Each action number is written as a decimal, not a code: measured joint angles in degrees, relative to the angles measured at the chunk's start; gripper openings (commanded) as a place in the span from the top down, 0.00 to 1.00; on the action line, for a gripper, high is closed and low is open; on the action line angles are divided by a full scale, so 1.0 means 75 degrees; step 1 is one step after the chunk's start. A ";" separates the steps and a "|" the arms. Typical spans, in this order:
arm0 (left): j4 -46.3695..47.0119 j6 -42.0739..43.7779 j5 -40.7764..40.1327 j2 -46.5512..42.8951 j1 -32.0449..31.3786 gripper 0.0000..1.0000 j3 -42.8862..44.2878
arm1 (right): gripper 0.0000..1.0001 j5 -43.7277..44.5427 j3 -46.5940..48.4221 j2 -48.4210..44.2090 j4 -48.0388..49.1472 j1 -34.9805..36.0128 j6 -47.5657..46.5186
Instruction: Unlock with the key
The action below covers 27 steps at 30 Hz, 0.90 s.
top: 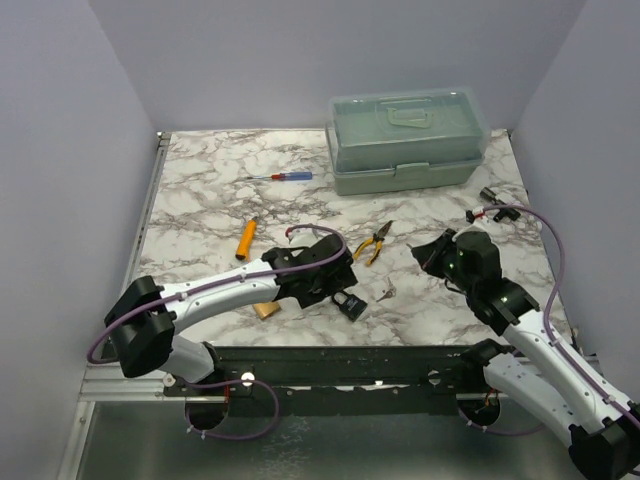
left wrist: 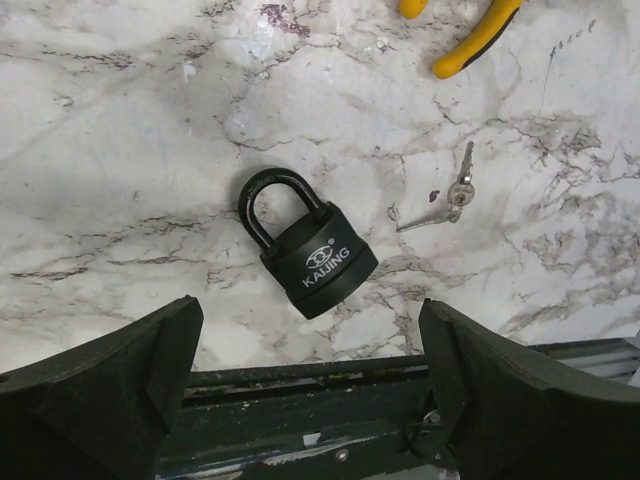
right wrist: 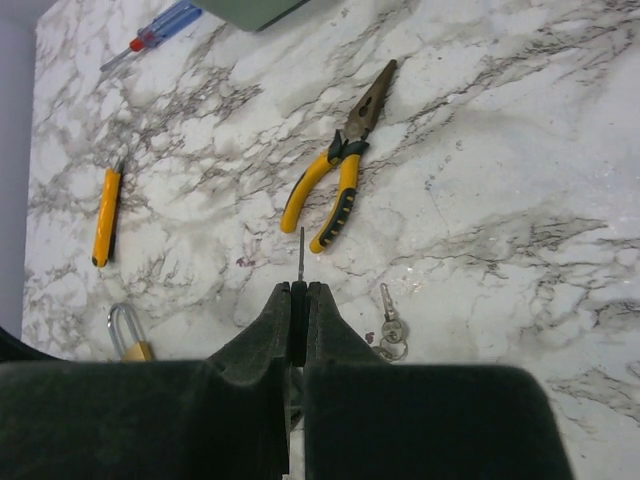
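Observation:
A black padlock marked KAIJING lies flat on the marble, shackle shut, near the table's front edge. My left gripper hangs just above and in front of it, jaws wide open and empty. My right gripper is shut on a thin black-headed key whose metal blade sticks out past the fingertips. In the top view the right gripper hovers over the right side of the table. A small silver key bunch lies loose on the marble right of the padlock.
A brass padlock lies left of the left gripper. Yellow-handled pliers, an orange knife, a red-and-blue screwdriver and a green toolbox sit farther back. A black rail runs along the near edge.

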 measured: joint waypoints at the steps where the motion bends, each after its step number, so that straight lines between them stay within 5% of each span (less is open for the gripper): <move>1: -0.0009 -0.0172 -0.0192 0.0085 -0.0131 0.01 0.0050 | 1.00 0.0122 0.0000 -0.0003 -0.0076 0.0000 0.0061; 5: 0.0032 -0.0688 -0.0697 0.0452 -0.0373 0.01 0.0338 | 1.00 0.0574 0.0000 0.0015 -0.0399 0.0000 0.0315; 13: -0.0726 -0.3643 -0.0737 0.1824 -0.0437 0.01 0.0950 | 1.00 0.0988 0.0000 0.0064 -0.0836 0.0000 0.0697; 27: -0.1393 -0.4470 -0.0586 0.3092 -0.0481 0.01 0.1836 | 1.00 0.1035 0.0000 -0.0166 -0.0976 0.0000 0.0769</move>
